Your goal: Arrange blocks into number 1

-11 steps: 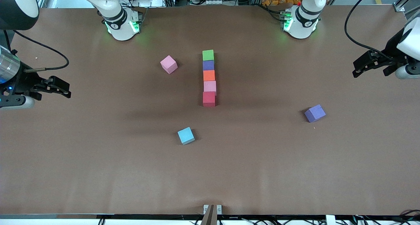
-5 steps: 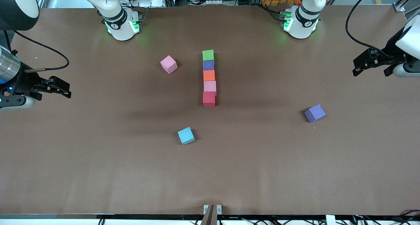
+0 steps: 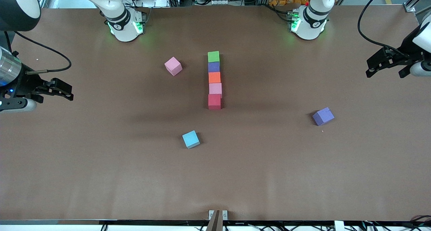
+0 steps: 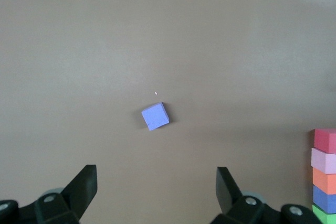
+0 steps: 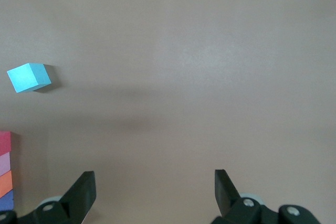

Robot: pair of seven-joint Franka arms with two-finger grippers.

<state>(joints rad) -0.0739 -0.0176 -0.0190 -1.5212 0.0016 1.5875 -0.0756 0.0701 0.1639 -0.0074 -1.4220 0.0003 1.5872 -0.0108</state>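
Note:
Five blocks form a straight column mid-table: green [image 3: 213, 56], purple [image 3: 213, 67], orange [image 3: 214, 77], pink [image 3: 215, 88], red [image 3: 214, 101], the red one nearest the front camera. A loose pink block [image 3: 173, 66] lies beside the column toward the right arm's end. A light blue block [image 3: 191, 139] [image 5: 29, 77] sits nearer the camera. A second purple block [image 3: 323, 116] [image 4: 155, 116] lies toward the left arm's end. My left gripper [image 3: 372, 66] [image 4: 156, 182] hangs open and empty over the table's left-arm end. My right gripper [image 3: 69, 91] [image 5: 155, 184] is open and empty over the other end.
The brown table [image 3: 101, 177] carries nothing but the blocks. Both arm bases [image 3: 124, 25] [image 3: 308, 22] stand along its farthest edge. A small metal bracket [image 3: 217, 215] sits at the edge nearest the camera.
My left gripper has drawn back toward the table's left-arm end and risen slightly. The right gripper and all blocks have stayed put.

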